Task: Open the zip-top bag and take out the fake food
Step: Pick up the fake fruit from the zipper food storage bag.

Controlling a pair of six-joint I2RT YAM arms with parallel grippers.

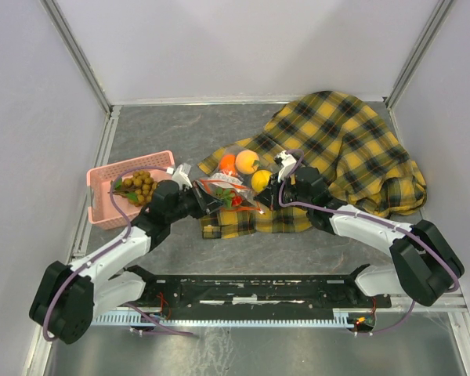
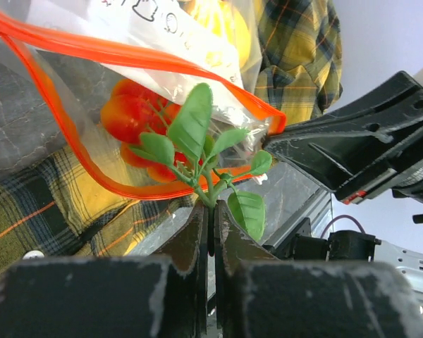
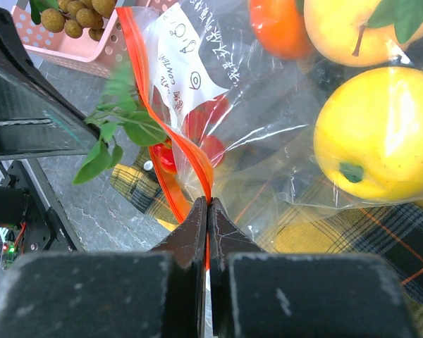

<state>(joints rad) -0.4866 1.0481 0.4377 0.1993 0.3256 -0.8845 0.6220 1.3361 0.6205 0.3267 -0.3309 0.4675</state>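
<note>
Bag (image 1: 223,186) open, removal underway: R gripper (image 3: 208,205) pinching zip strip (image 3: 162,105), L gripper (image 2: 210,215) clamped on leafy stem (image 2: 197,151); next, prob. pull stem out steadily.

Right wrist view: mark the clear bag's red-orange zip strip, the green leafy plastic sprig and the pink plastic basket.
red-orange zip strip (image 3: 201,172), right wrist view, lower end of the strip.
green leafy plastic sprig (image 3: 142,131), right wrist view, its largest dark leaf.
pink plastic basket (image 3: 92,56), right wrist view, its slotted side wall.
</note>
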